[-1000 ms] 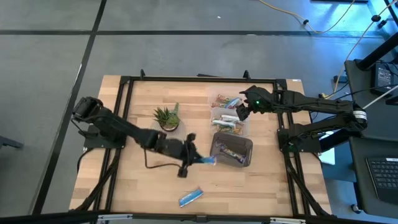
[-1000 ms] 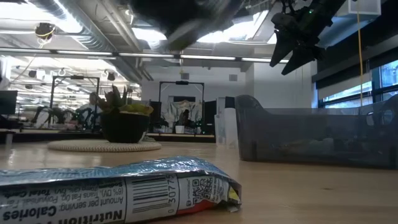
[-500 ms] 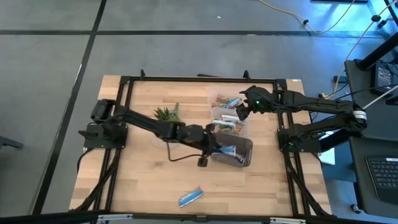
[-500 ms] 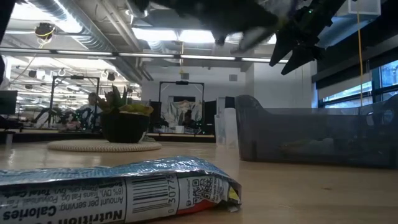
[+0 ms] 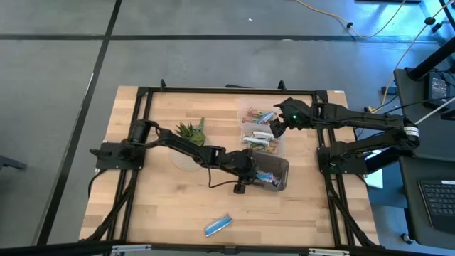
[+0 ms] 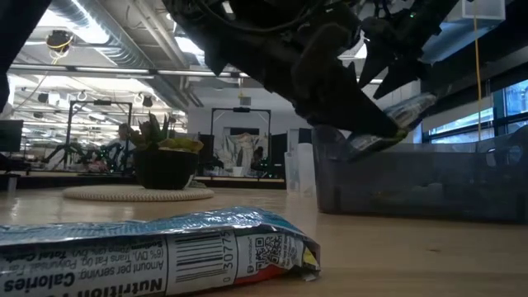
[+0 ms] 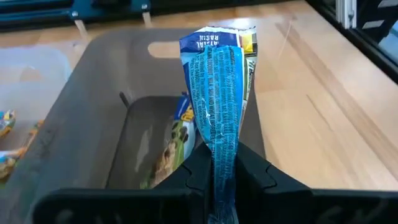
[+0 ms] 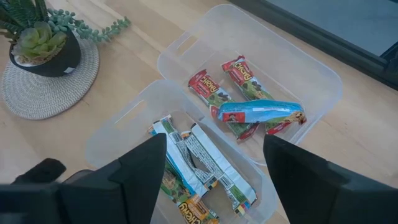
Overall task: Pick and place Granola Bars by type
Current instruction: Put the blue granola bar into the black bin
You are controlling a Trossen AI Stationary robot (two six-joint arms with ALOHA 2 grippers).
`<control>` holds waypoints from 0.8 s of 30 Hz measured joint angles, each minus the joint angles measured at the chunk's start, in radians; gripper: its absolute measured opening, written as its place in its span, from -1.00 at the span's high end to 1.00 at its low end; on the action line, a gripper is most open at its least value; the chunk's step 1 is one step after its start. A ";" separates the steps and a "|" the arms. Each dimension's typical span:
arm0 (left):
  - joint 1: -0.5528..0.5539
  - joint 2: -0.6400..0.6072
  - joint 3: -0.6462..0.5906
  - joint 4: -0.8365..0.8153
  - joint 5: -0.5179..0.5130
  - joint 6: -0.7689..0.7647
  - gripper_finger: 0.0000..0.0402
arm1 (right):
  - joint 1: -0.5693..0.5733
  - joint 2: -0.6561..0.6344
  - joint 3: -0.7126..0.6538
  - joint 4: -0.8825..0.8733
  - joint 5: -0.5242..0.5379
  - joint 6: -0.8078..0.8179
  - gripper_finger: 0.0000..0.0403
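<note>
I've swung the left end effector (image 5: 250,173) across from the open table to the dark bin (image 5: 281,165), its fingers pinched on a blue bar (image 7: 217,93) that now hangs over the bin's near edge. That puts it ready to drop. The right end effector (image 5: 279,128) hasn't moved, spread wide and empty above the clear trays (image 8: 292,50). Another blue bar (image 5: 218,225) waits well short of the bin.

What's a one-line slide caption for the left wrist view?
Left gripper shut on a blue granola bar, held upright over the dark grey bin.
</note>
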 joint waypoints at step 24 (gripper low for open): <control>-0.002 0.008 0.000 0.008 -0.036 0.002 0.68 | 0.000 0.000 0.000 -0.003 -0.001 -0.005 -0.35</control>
